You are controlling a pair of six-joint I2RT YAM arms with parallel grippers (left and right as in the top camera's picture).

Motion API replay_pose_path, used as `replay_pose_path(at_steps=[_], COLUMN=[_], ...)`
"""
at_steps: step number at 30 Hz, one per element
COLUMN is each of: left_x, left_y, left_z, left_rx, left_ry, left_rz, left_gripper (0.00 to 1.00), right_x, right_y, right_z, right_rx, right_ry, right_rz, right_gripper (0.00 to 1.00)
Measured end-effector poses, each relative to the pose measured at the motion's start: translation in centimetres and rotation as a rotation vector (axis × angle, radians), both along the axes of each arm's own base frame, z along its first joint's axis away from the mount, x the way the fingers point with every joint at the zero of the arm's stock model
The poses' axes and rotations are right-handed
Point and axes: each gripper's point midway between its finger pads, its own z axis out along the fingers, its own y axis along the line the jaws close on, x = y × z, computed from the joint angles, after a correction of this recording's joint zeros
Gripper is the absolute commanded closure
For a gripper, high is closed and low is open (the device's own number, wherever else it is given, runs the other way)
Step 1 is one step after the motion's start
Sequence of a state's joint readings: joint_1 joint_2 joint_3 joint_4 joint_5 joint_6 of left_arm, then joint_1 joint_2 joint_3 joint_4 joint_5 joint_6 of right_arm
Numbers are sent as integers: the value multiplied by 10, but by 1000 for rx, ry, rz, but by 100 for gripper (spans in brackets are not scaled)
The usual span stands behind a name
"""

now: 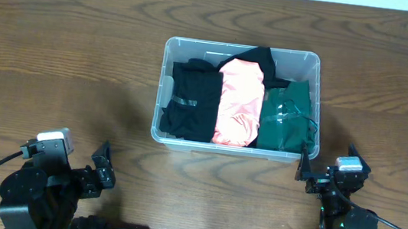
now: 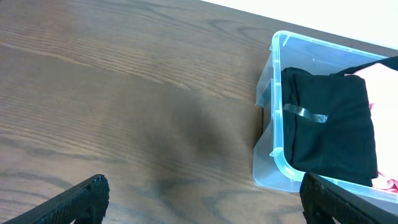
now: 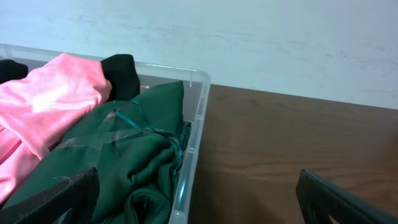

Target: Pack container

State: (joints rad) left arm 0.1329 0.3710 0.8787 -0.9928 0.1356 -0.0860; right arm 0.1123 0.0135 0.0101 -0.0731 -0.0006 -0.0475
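The clear plastic container (image 1: 162, 87) stands mid-table. It holds a folded black garment (image 1: 192, 102) on the left, a pink one (image 1: 238, 103) in the middle and a dark green one (image 1: 286, 116) on the right. My left gripper (image 1: 99, 166) is open and empty, near the front edge, left of the container. The left wrist view shows the container's left wall (image 2: 277, 93) and the black garment (image 2: 329, 118) on the right (image 2: 199, 202). My right gripper (image 1: 320, 174) is open and empty, at the container's front right corner. The right wrist view shows the rim (image 3: 194, 130) and green garment between its fingers (image 3: 199, 199), and the pink garment off to the left.
The table (image 1: 56, 59) is dark wood grain. A pale wall (image 3: 249, 37) rises behind its far edge.
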Motion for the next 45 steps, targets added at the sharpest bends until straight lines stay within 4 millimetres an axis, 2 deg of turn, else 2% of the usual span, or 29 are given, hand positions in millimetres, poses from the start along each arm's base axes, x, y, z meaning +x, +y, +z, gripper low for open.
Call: replay_pose_path(at_steps=[19,24,32,37,40,43,45], left_x=[0,4,48,67,74,78,79], left_y=[0,3,-11,-14,-14,-15,-16], left_z=[0,-7,-41,-47,-58,-92,-94], left_rx=[3,28,47,57,58,49,42], left_ry=[0,-38,-297,-500,-528,-465,-459], left_rz=[1,7,-81,-87,-87,-93,-94], left_gripper=[2,2,2,2,2,2,2], right_x=[0,0,0,0,0,0,0], right_y=[0,0,1,1,1,1,1], right_z=[0,0,0,0,1,0,1], right_rx=[0,0,0,1,1,1,1], right_ry=[0,0,-1,-2,-3,-2,-5], right_rz=[1,2,4,4,4,4,4], right_gripper=[1,1,1,1,1,1,1])
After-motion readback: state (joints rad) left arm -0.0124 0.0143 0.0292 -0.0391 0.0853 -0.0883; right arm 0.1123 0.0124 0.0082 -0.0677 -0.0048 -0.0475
